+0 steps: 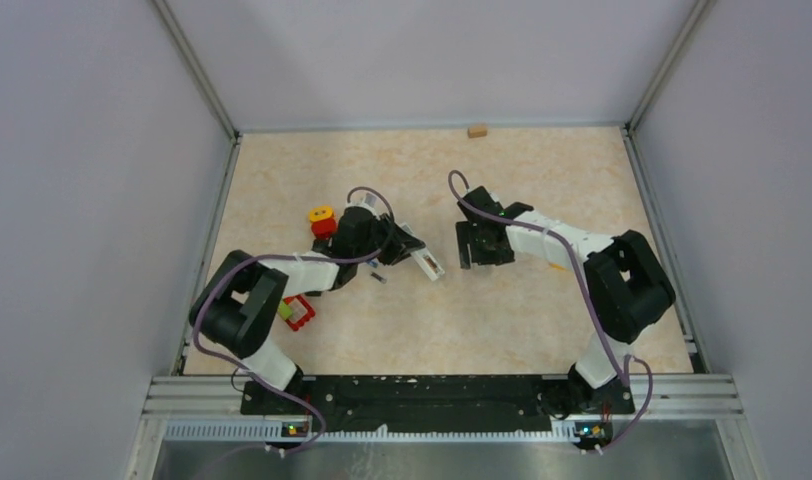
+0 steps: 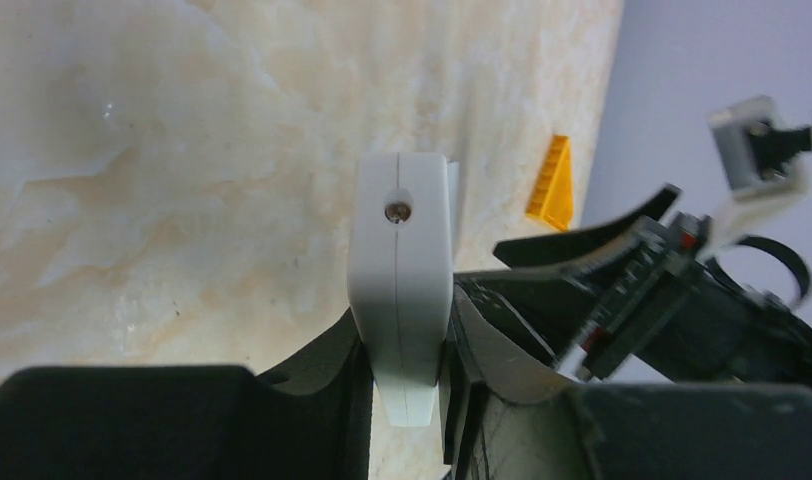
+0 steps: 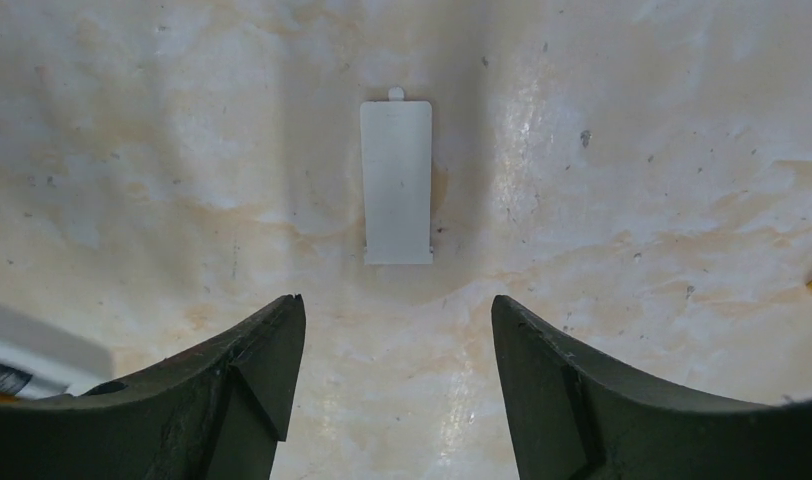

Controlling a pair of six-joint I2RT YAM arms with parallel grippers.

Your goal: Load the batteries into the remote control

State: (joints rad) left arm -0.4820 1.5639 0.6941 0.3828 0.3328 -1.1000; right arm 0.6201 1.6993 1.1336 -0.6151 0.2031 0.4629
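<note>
The right gripper hangs with its jaws wide apart and nothing between them, right above the white battery cover, which lies flat on the table. To its left, the left gripper is clamped on the white remote control, squeezing its sides, with one end pointing toward the right arm. What looks like a dark battery lies on the table just near-left of the remote. Whether the compartment is already filled is too small to tell.

The cover is thin and flat, so closing fingers could skid it across the smooth surface instead of lifting it. The remote could also twist in its clamp under any push. Fitting the cover before all cells are seated would leave the task undone.
</note>
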